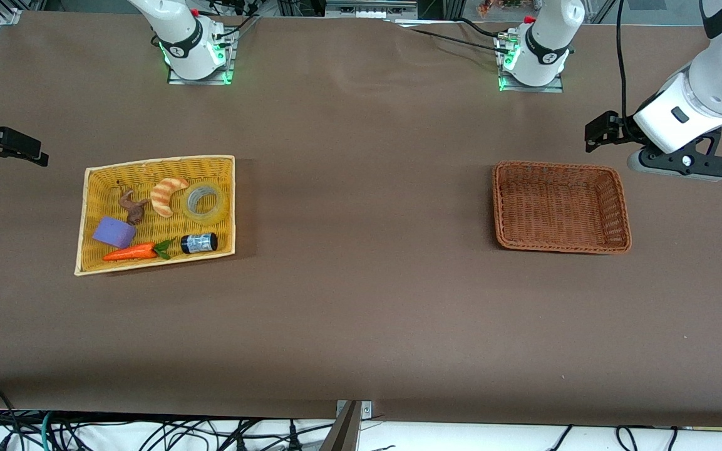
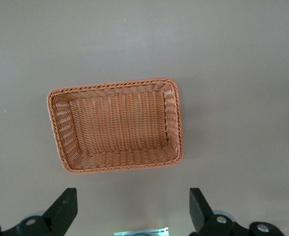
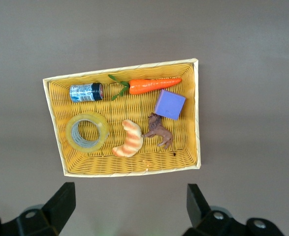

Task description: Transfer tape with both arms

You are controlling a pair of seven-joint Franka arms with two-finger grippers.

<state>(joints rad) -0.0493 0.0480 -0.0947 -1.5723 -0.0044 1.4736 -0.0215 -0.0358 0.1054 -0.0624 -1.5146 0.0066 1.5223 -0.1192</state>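
Nearest first: in the yellow basket [image 1: 88, 216] at the right arm's end of the table, an orange carrot [image 1: 130, 252] and a small black cylinder [image 1: 199, 243] with a label lie along the basket's nearest wall, cylinder just beside the carrot's green top. A purple block [image 1: 114, 232] sits a little farther from the front camera, touching or nearly touching a brown figure [image 1: 132, 208]. Farther again, the tape [image 1: 204, 202] lies flat in the basket, hole up, just beside a croissant [image 1: 167, 195] and close to the basket wall that faces the middle of the table. The brown wicker basket [image 1: 621, 213] sits at the left arm's end, well apart from the yellow one, nothing in it.

Right gripper [image 3: 127, 209] hangs high over the table edge, just outside the yellow basket, fingers wide apart, holding nothing; its wrist view looks straight down on the whole basket. Left gripper [image 2: 133, 211] hangs over bare table beside the wicker basket, fingers spread wide too, holding nothing. Both arms' bases stand farthest from the front camera.
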